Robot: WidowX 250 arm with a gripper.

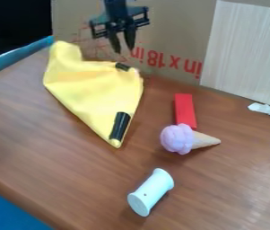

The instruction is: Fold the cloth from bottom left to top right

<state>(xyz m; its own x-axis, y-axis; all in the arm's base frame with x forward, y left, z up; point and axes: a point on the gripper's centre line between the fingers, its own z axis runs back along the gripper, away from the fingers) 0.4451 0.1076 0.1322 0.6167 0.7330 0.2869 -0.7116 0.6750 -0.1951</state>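
On the worktop (35, 143), relative to the ice cream cone (177, 139): cloth (92, 85) behind left, block (185, 110) just behind, spool (151, 192) before and slightly left; farther back, cardboard (179, 27).

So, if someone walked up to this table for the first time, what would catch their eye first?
Probably the bright yellow cloth, lying at the upper left of the table with two black pieces showing on it. Next would come the toy ice cream cone with its lilac scoop, right of the cloth at the near end of a red block. Above, the black tool hangs in front of the brown cardboard.
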